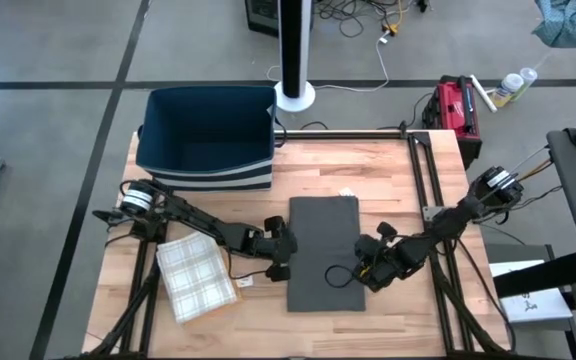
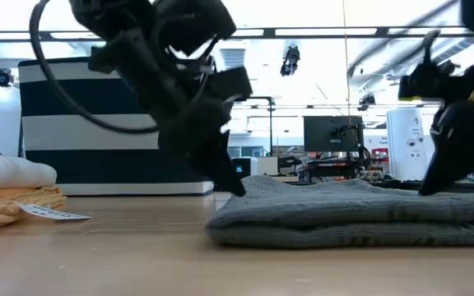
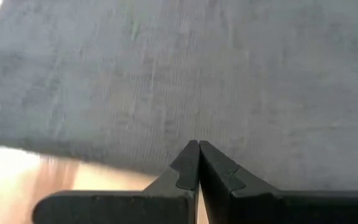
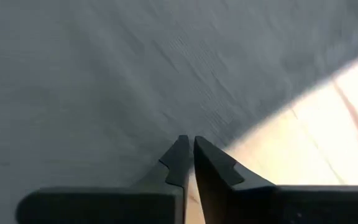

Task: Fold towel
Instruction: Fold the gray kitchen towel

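A dark grey towel (image 1: 323, 250), folded into a long rectangle, lies flat in the middle of the wooden table (image 1: 368, 170); the low view shows it as a thick stack of layers (image 2: 360, 210). My left gripper (image 1: 286, 265) slants down onto the towel's left edge, fingers shut (image 3: 198, 144). My right gripper (image 1: 363, 275) slants down at the towel's right edge, its fingers closed to a hairline gap (image 4: 188, 140) over the cloth (image 4: 104, 74). My left gripper touches the towel's left edge (image 3: 166, 155) with its shut fingertips, slanting down from the table's left. I cannot tell whether any cloth is pinched between them. The towel lies flat on the table. My right gripper closes on the towel's right edge (image 4: 210, 134), slanting down from the table's right. The fingertips hide how many layers they have. The towel lies flat on the table there.
A dark blue bin (image 1: 208, 135) with a striped base stands at the far left of the table. A folded plaid cloth (image 1: 196, 278) and a small white tag (image 1: 243, 283) lie at the near left. Black frame rails (image 1: 430, 180) run along the right side.
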You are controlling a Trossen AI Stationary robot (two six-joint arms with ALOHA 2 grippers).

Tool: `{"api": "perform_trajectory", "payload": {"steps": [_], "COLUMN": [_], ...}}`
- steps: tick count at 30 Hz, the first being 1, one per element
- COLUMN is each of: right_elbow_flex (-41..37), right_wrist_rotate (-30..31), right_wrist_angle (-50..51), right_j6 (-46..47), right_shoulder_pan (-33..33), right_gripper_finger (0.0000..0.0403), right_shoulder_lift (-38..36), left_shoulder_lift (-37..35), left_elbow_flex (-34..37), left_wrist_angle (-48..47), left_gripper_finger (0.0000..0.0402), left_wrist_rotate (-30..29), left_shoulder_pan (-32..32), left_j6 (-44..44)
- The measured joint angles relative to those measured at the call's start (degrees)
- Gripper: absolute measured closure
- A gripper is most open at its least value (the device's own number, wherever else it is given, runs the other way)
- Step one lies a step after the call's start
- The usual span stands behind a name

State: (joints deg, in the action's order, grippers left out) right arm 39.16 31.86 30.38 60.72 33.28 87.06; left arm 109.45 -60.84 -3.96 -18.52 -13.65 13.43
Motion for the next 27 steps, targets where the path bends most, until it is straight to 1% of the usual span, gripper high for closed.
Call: {"api": "perform_trajectory", "payload": {"steps": [2,5,7,12,14,17,19,22,25,27], "right_elbow_flex": [-1.61,-3.25,-3.48,-2.23,-1.51,-1.48,-1.96,-2.98,-4.11,-5.07], "right_wrist_rotate": [-1.72,-1.72,-1.54,-4.69,-3.81,1.08,3.04,3.69,3.3,1.66], "right_wrist_angle": [0.01,-0.27,-0.2,1.09,0.47,1.4,2.02,2.51,2.45,1.92], "right_j6": [1.93,4.14,4.07,1.15,0.17,2.19,3.88,3.66,1.72,0.33], "right_shoulder_pan": [-1.37,-2.26,-2.21,-2.19,-2.17,-2.58,-3.85,-7.48,-12.23,-15.86], "right_gripper_finger": [0.0395,0.04,0.0401,0.0402,0.0402,0.0399,0.0391,0.0369,0.0333,0.0306], "right_shoulder_lift": [0.8,0.92,0.43,-3.78,-6.11,-9.89,-12.65,-16.6,-19.92,-21.16], "left_shoulder_lift": [0.92,1.57,1.56,0.15,-0.79,-3.01,-4.82,-7.82,-10.54,-11.22], "left_elbow_flex": [0.83,1.97,2.48,2.66,2.36,1.61,1.49,1.8,3.0,4.76], "left_wrist_angle": [0.99,2.75,3.2,2.13,1.75,2.41,2.47,2.43,2.97,2.39], "left_gripper_finger": [0.0401,0.0401,0.0401,0.0401,0.0401,0.0401,0.0401,0.0397,0.038,0.0363], "left_wrist_rotate": [0.2,0.95,0.95,1.64,1.77,-0.18,-2.85,-6.17,-6.48,-6.53], "left_shoulder_pan": [0.0,0.0,0.0,-0.04,-0.07,-0.02,0.31,1.78,4.64,6.89], "left_j6": [1.08,2.45,2.99,2.52,2.45,2.4,3.31,8.15,16.83,24.1]}}
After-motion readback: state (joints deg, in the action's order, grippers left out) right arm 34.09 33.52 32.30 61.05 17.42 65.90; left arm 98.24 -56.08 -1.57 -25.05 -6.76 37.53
